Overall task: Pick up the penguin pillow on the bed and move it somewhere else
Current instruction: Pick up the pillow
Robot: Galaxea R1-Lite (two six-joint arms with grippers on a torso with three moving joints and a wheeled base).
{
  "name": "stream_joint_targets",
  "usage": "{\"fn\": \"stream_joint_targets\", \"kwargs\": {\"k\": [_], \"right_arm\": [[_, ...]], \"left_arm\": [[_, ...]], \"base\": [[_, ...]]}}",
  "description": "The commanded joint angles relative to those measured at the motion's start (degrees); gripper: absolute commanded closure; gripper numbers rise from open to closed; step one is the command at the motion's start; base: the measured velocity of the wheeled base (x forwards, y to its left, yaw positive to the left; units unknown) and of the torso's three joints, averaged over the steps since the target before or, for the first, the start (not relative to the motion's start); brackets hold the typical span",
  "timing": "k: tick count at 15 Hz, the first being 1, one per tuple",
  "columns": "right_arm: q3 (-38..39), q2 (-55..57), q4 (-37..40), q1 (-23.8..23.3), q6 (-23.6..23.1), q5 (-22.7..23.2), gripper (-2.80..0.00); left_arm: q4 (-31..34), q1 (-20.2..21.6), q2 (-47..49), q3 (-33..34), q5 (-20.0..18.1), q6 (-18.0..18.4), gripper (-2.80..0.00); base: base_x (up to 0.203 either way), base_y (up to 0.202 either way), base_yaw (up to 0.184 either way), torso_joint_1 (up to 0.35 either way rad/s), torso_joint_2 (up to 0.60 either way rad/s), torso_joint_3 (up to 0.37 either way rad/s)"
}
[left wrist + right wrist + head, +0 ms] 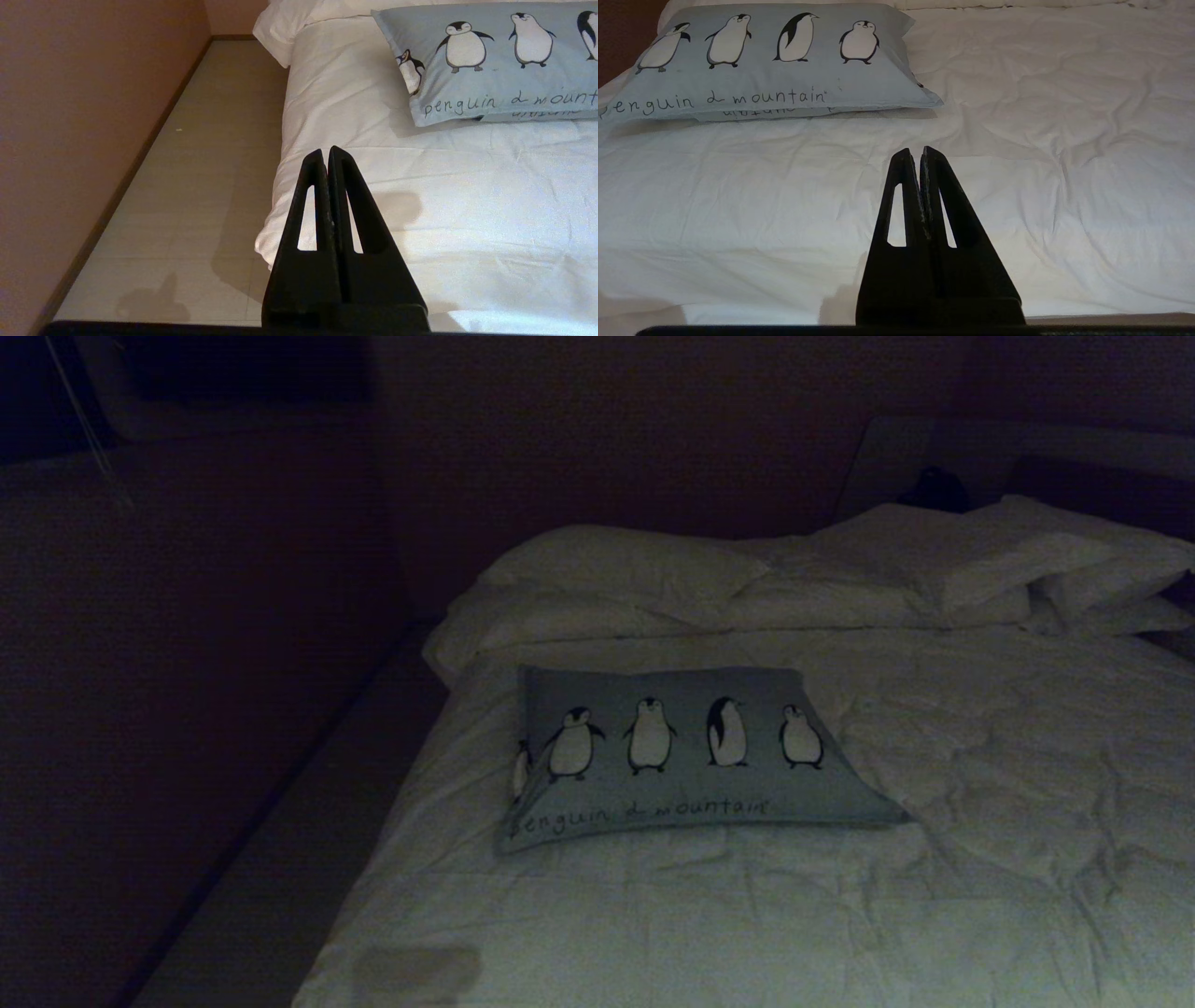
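The penguin pillow (686, 751) is a grey-blue rectangle with a row of black-and-white penguins and the words "penguin & mountain". It lies flat on the bed (980, 821), on the wrinkled white duvet toward the bed's left side. Neither arm shows in the head view. My left gripper (325, 150) is shut and empty, hovering by the bed's left edge, well short of the penguin pillow (490, 65). My right gripper (915, 150) is also shut and empty, above the bare duvet, with the penguin pillow (775, 60) ahead and off to one side.
Plain white pillows (943, 560) and a folded-back duvet edge lie at the head of the bed, before a pale headboard (1027, 448). A strip of tiled floor (201, 163) runs along the bed's left side, bounded by a wall (70, 116).
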Motion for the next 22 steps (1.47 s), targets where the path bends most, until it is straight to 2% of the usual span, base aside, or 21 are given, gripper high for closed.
{"fn": "stream_joint_targets", "kwargs": {"k": [1,15,18,22], "right_arm": [[0.0,0.1,0.0,0.0,0.0,0.0,0.0],[-0.3,0.1,0.0,0.0,-0.8,-0.3,0.0],[-5.8,0.2,1.7,0.0,-1.0,-0.8,0.0],[-15.4,4.1,10.9,0.0,-1.8,-0.6,0.0]], "left_arm": [[0.0,0.0,0.0,0.0,0.0,0.0,0.0],[0.0,0.0,0.0,0.0,0.0,0.0,0.0],[0.0,0.0,0.0,0.0,0.0,0.0,0.0],[0.0,0.0,0.0,0.0,0.1,0.0,0.0]], "base": [[0.0,0.0,0.0,0.0,0.0,0.0],[0.0,0.0,0.0,0.0,0.0,0.0],[0.0,0.0,0.0,0.0,0.0,0.0],[0.0,0.0,0.0,0.0,0.0,0.0]]}}
